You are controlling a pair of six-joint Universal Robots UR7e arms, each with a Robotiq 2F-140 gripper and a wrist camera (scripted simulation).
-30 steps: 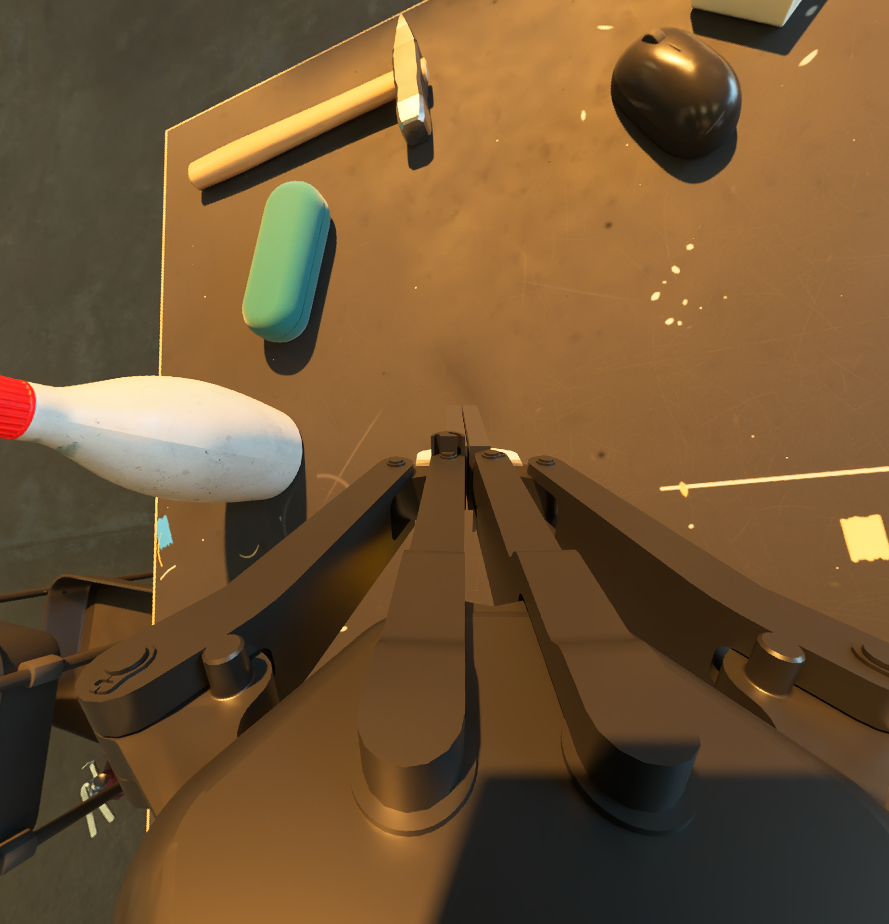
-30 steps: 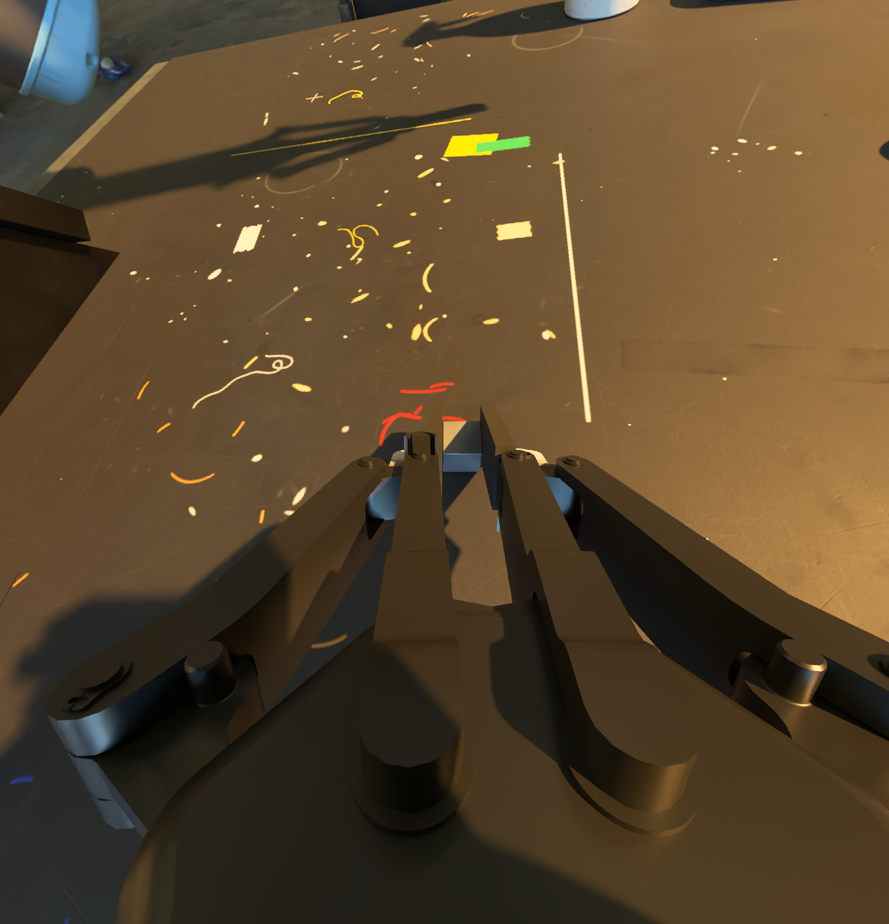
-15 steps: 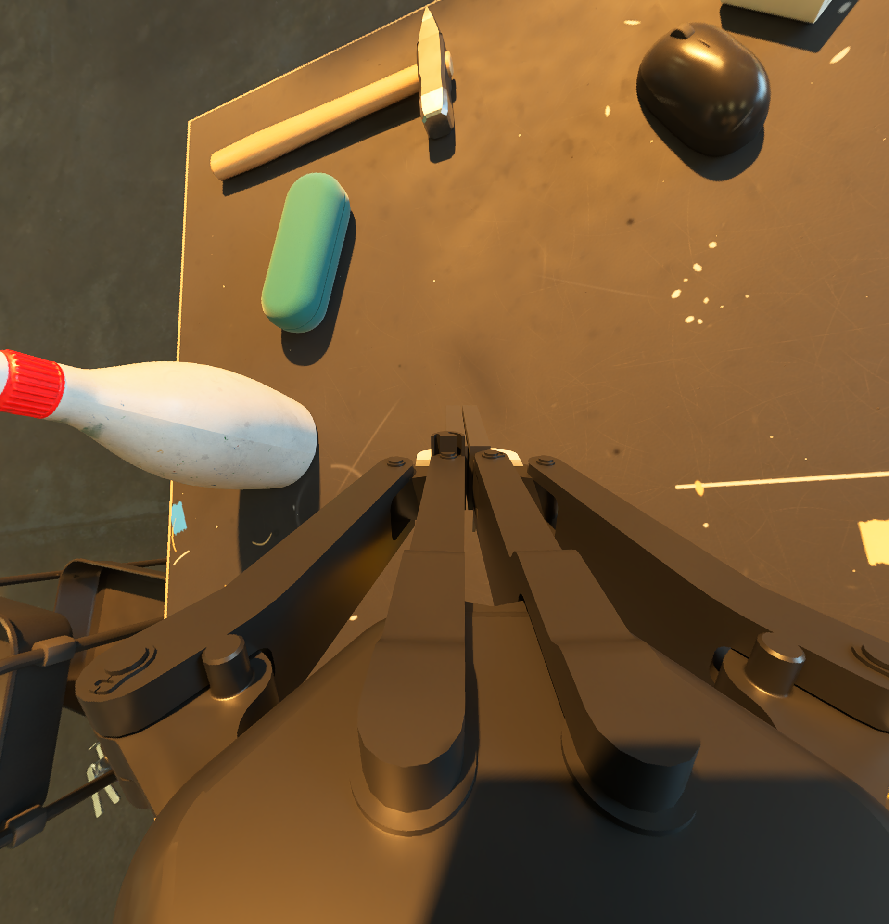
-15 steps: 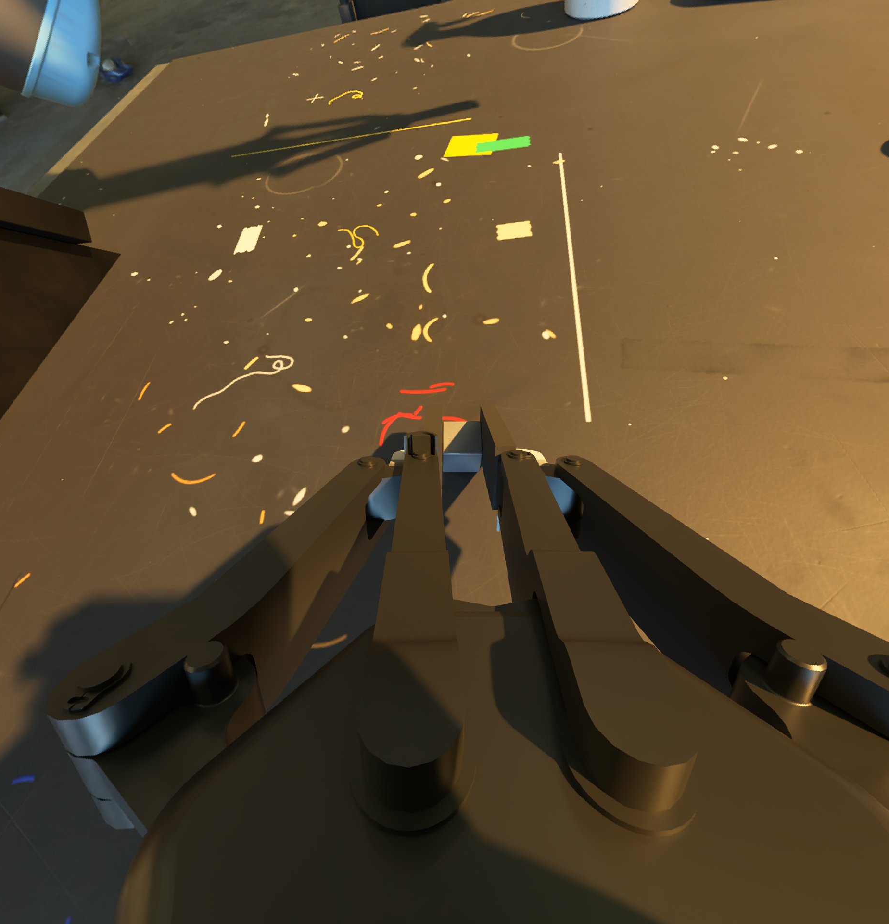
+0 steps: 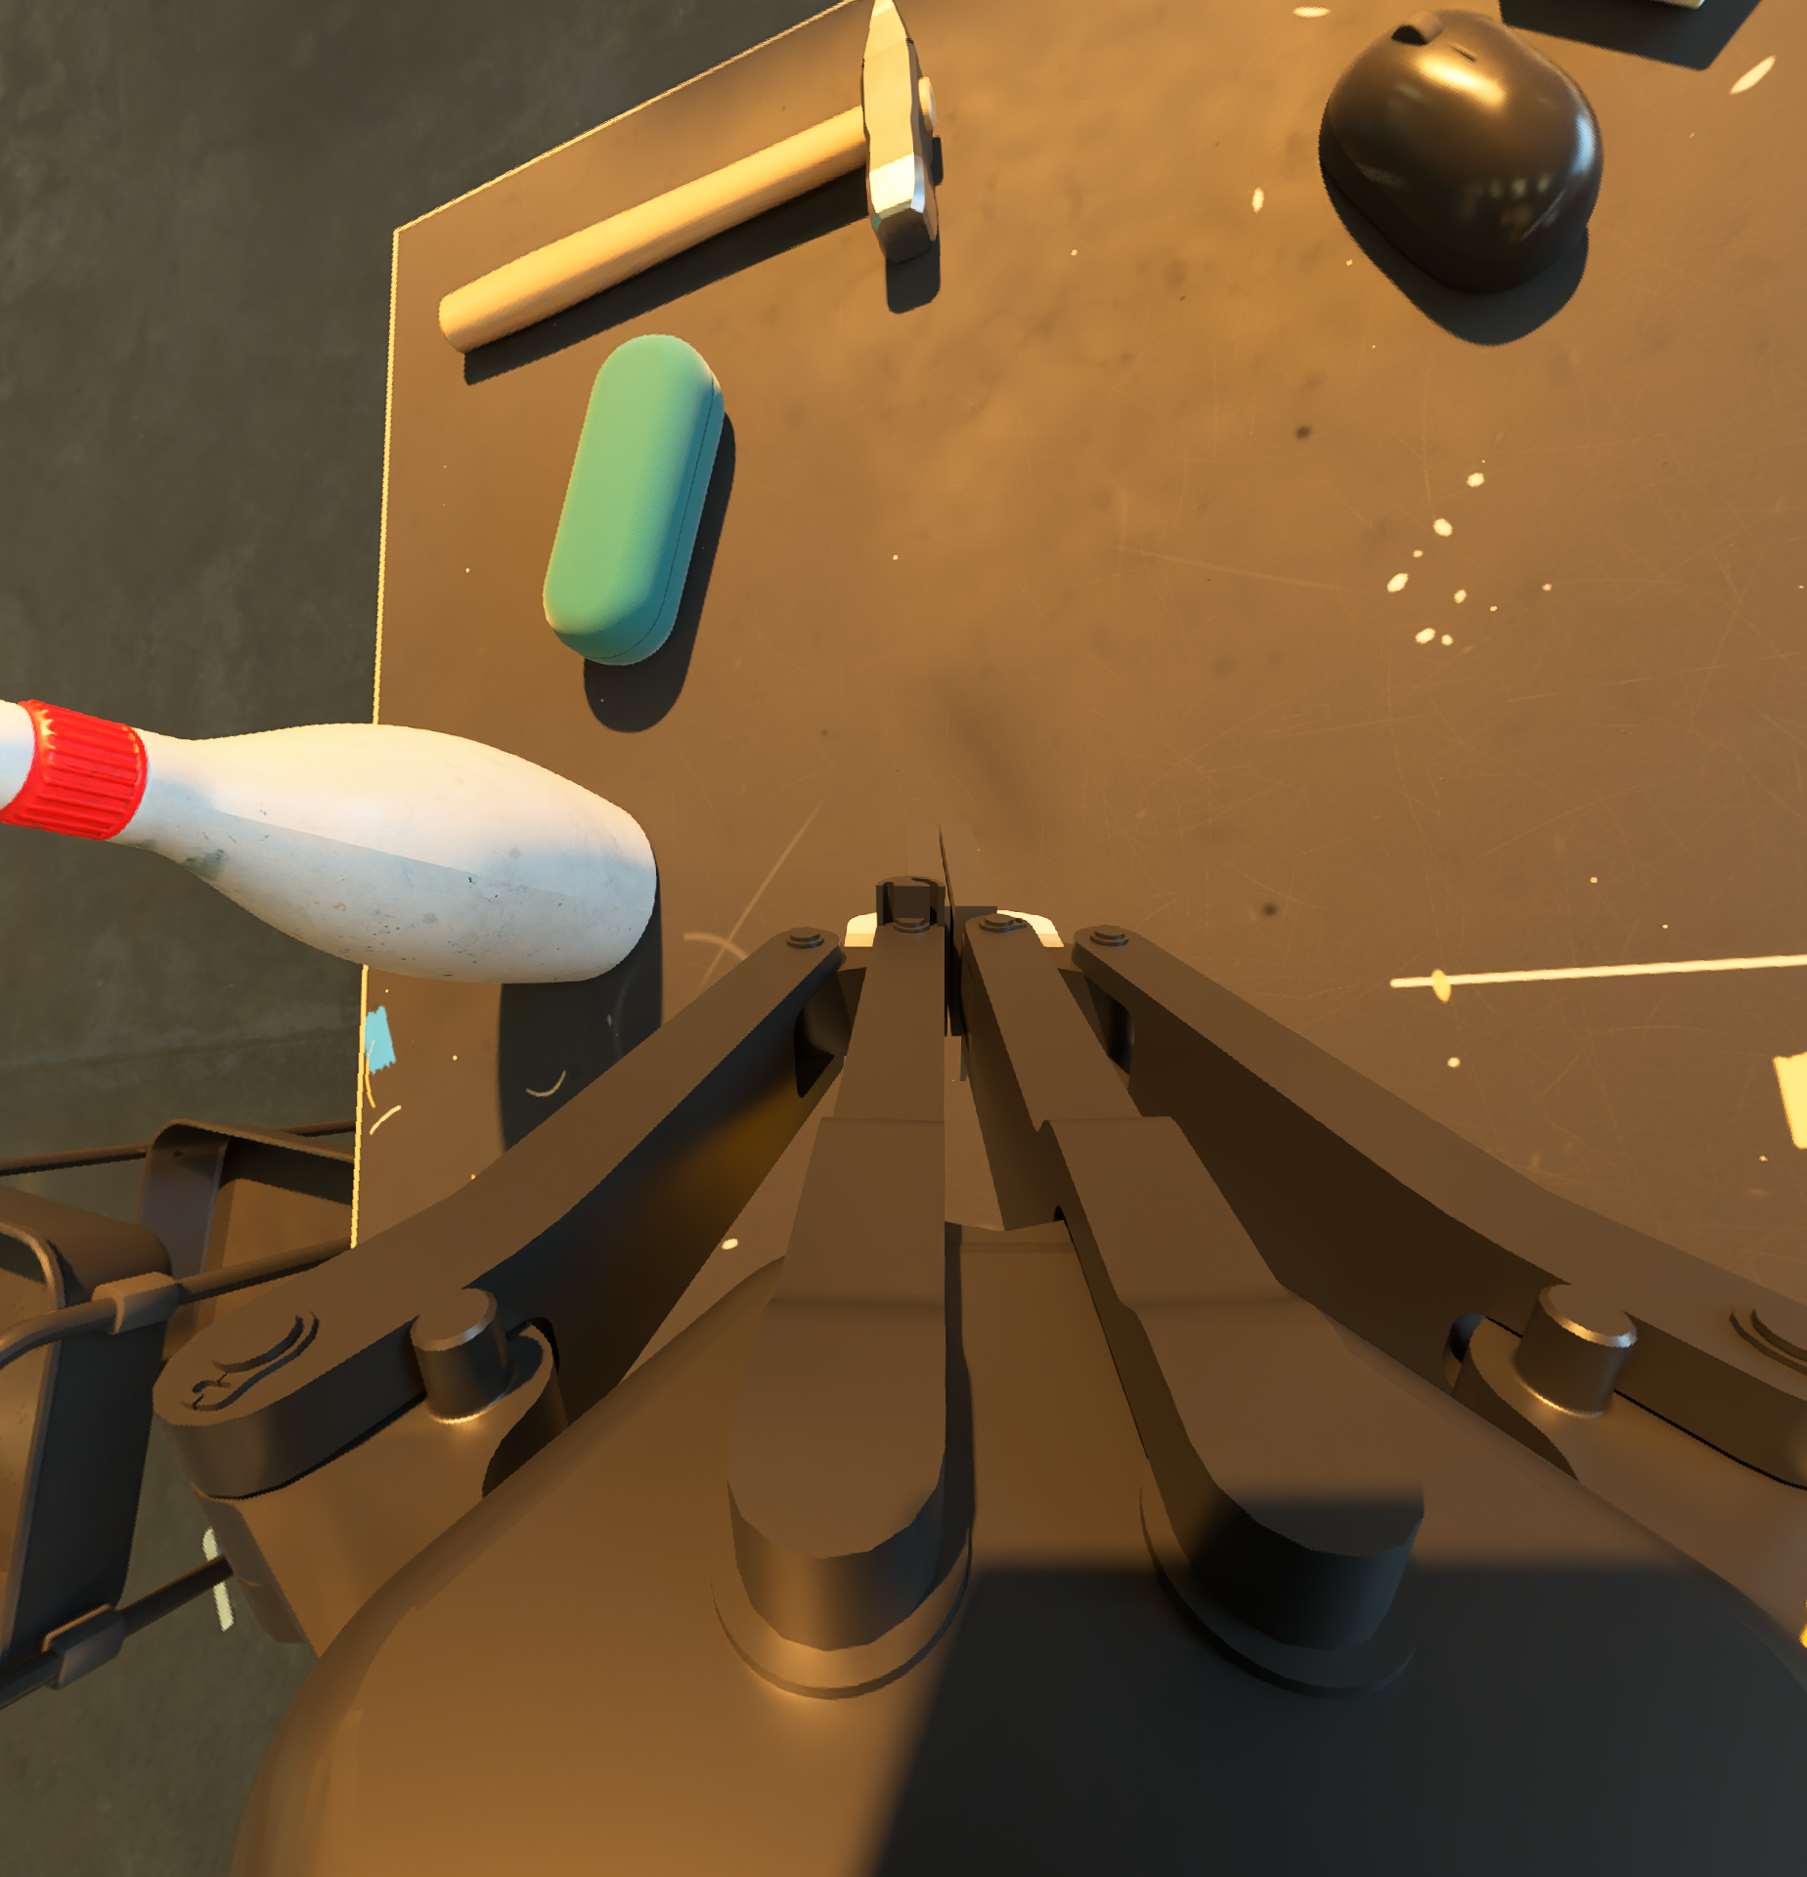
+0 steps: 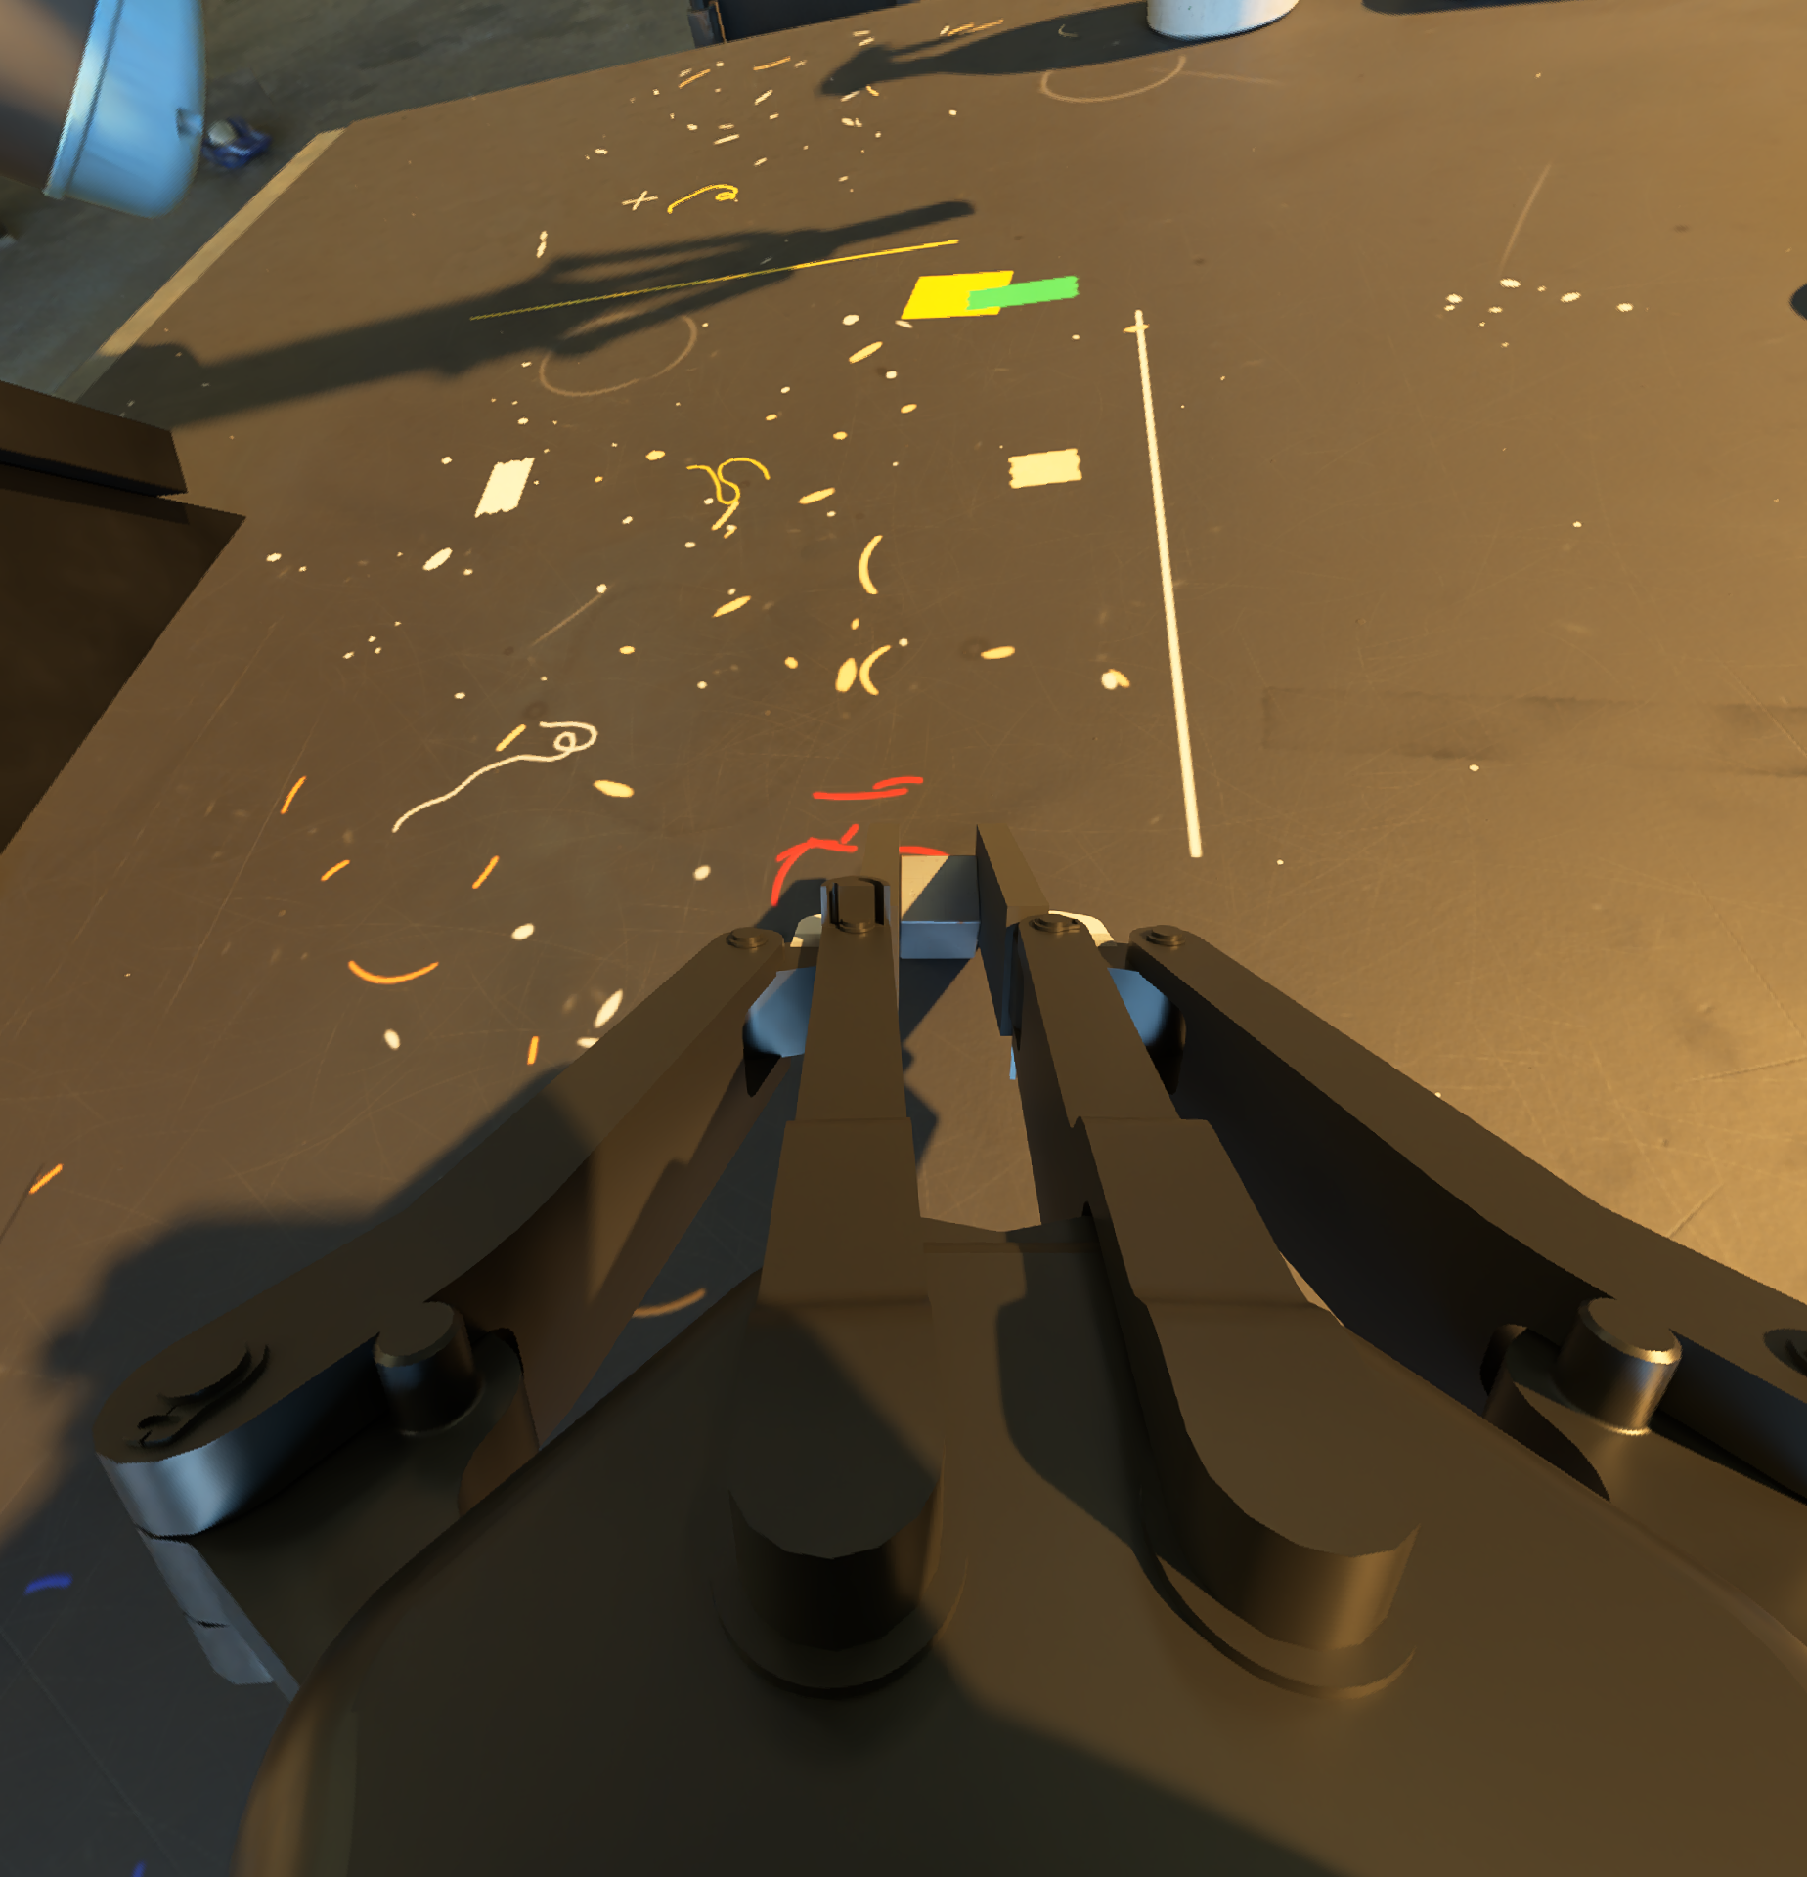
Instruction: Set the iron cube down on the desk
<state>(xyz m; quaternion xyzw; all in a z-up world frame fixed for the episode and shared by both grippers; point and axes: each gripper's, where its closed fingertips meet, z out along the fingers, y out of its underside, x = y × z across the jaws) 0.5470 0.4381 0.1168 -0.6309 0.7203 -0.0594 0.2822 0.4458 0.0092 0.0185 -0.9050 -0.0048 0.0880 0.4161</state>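
In the right wrist view my right gripper (image 6: 938, 863) is shut on the iron cube (image 6: 938, 899), a small grey metal block held between the two fingertips above the dark desk (image 6: 1387, 609). The cube's top and near face show; its far part is hidden by the fingers. How close it is to the desk surface I cannot tell. In the left wrist view my left gripper (image 5: 942, 853) is shut and empty, its fingers pressed together above the desk (image 5: 1184, 569).
Left wrist view: a white bowling pin with a red band (image 5: 371, 843) overhangs the desk's left edge, a green oblong case (image 5: 635, 498), a hammer (image 5: 696, 193) and a black mouse (image 5: 1463, 142) lie beyond. Right wrist view: paint marks, a yellow-green tape patch (image 6: 981, 295), a dark box (image 6: 56, 589) at left.
The left gripper's view has shifted: pin, case, hammer and mouse slid rightward and upward in frame. The right gripper and the cube in it have not visibly moved.
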